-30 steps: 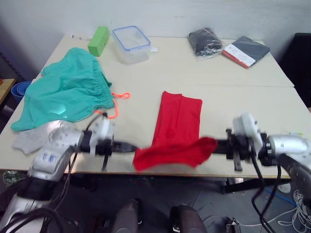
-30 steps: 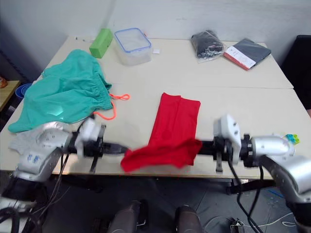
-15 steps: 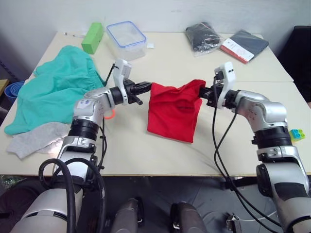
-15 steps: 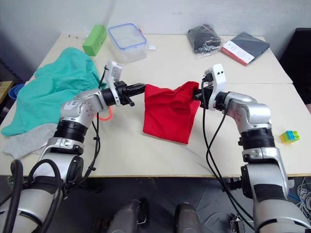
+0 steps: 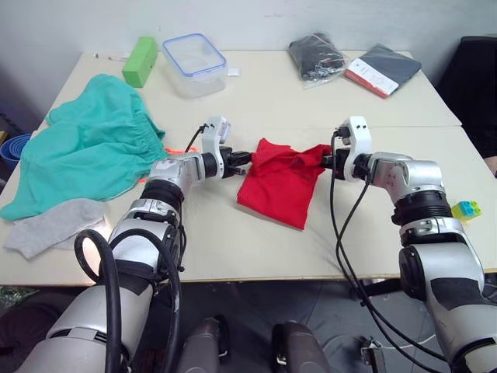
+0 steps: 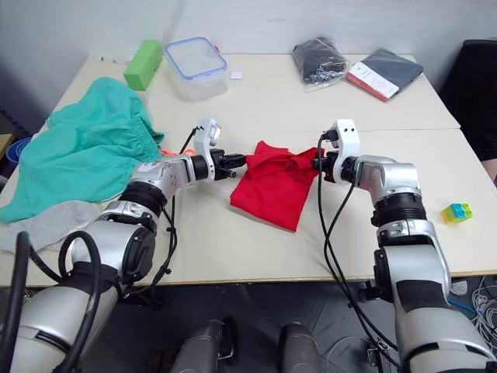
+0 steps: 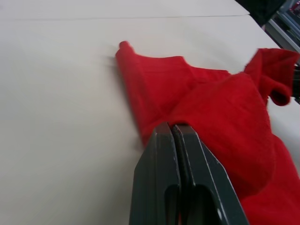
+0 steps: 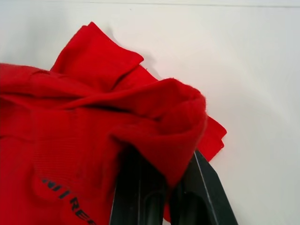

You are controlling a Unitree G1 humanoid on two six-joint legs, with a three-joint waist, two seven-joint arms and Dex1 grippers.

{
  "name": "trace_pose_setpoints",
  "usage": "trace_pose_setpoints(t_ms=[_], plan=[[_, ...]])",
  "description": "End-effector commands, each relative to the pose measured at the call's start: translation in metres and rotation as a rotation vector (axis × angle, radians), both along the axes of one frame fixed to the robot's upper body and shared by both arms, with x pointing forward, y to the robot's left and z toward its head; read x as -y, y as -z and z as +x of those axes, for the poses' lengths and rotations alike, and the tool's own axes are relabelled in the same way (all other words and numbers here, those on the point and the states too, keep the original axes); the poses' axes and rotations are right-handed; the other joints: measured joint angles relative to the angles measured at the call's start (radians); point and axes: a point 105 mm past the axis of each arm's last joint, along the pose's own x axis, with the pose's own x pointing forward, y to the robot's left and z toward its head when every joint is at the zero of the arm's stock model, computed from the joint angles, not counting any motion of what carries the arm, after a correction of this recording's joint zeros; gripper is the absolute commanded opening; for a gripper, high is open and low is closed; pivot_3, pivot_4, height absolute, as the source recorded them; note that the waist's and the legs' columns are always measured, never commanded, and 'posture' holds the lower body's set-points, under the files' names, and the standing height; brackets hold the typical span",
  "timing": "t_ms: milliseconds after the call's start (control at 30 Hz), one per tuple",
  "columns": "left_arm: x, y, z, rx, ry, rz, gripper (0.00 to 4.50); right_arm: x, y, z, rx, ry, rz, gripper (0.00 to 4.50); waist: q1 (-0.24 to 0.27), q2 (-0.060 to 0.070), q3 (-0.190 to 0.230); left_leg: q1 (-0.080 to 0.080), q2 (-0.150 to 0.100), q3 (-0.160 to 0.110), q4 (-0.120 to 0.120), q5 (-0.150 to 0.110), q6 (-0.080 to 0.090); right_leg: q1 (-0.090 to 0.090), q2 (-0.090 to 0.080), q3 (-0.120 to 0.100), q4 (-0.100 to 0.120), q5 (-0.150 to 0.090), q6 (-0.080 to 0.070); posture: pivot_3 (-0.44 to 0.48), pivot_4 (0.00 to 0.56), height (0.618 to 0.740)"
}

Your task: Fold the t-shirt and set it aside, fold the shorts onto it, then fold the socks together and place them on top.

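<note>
A: How are the end effectors set at this moment?

B: The left end effector (image 5: 247, 161) is clenched on the left far corner of the t-shirt (image 5: 278, 183), with the red cloth pinched between its two black fingers. The right end effector (image 5: 324, 158) is clenched on the opposite far corner, where the cloth is bunched over its fingers.

A: Where is the t-shirt placed?

B: It is spread on the desk (image 5: 373, 210) between the two end effectors, near the middle, already folded over on itself. Its far edge is puckered where it is gripped. The dark print is seen in the right wrist view.

A: And the other garments, relative to the t-shirt?

B: The shorts (image 5: 89, 151) are spread to its left, well apart, with the orange drawstring (image 5: 155, 159) lying between them. The socks (image 5: 50, 227) are found left of it and nearer the front edge, just beside the shorts.

A: How is the step in hand best done?

B: The fold appears to be nearly laid down. It is judged that both corners should be lowered level until the far edge is flat on the layer beneath, and let go together. If one side is dropped first, the top layer is likely to be skewed. The bunched cloth at the right corner should be smoothed outward before the t-shirt is set aside. The plastic box (image 5: 194, 64) and the green block (image 5: 139, 61), beyond the t-shirt on the left, are well out of the way.
</note>
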Motion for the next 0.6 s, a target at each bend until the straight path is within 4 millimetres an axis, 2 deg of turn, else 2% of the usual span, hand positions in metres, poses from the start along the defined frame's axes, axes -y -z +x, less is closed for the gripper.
trace_pose_setpoints(t_ms=[33, 167, 300, 333, 433, 500, 600], plan=[[-0.002, -0.02, 0.006, 0.024, -0.038, -0.053, 0.61, 0.005, -0.019, 0.003, 0.047, 0.02, 0.037, 1.4, 0.0, 0.0, 0.0, 0.0, 0.0, 0.0, 0.0, 0.0, 0.0, -0.001, 0.0, 0.0, 0.0, 0.0, 0.0, 0.0, 0.15, 0.74], [-0.006, -0.027, 0.005, 0.016, -0.028, -0.088, 1.93, 0.01, -0.027, 0.0, 0.062, 0.025, 0.057, 2.87, 0.002, 0.0, 0.0, 0.0, 0.0, 0.0, 0.0, 0.0, 0.0, -0.001, 0.0, 0.0, 0.0, 0.0, 0.0, 0.0, 0.15, 0.74], [-0.024, -0.046, 0.009, 0.034, -0.071, -0.139, 3.25, 0.027, -0.04, -0.005, 0.099, 0.044, 0.036, 4.28, 0.004, 0.0, 0.0, -0.001, 0.0, 0.001, 0.0, 0.0, 0.0, -0.002, 0.0, 0.001, 0.0, 0.0, 0.0, 0.0, 0.15, 0.74], [-0.03, -0.052, 0.01, 0.05, -0.081, -0.141, 3.57, 0.032, -0.043, -0.008, 0.113, 0.043, 0.008, 4.5, 0.004, 0.0, 0.0, -0.001, 0.0, 0.001, 0.0, 0.0, 0.0, -0.002, 0.0, 0.001, 0.0, 0.0, 0.0, 0.0, 0.15, 0.74], [-0.045, -0.07, 0.008, 0.097, -0.075, -0.138, 4.49, 0.041, -0.048, -0.023, 0.173, -0.017, -0.127, 4.5, 0.005, 0.0, 0.0, -0.001, 0.0, 0.001, 0.0, 0.0, 0.0, -0.002, 0.0, 0.001, 0.0, 0.0, 0.0, 0.0, 0.15, 0.74], [-0.054, -0.081, 0.005, 0.169, -0.04, -0.086, 4.49, 0.044, -0.055, -0.035, 0.249, -0.07, -0.217, 4.5, 0.006, 0.0, 0.0, -0.001, 0.0, 0.001, 0.0, 0.0, -0.001, -0.003, 0.0, 0.001, 0.0, 0.0, 0.0, 0.0, 0.15, 0.74], [-0.05, -0.087, -0.017, 0.399, 0.176, 0.139, 4.49, 0.033, -0.064, -0.059, 0.376, -0.197, -0.323, 4.5, 0.007, 0.0, 0.0, -0.001, -0.001, 0.002, -0.001, -0.001, -0.001, -0.003, 0.0, 0.001, -0.001, 0.0, 0.0, 0.0, 0.15, 0.74]])
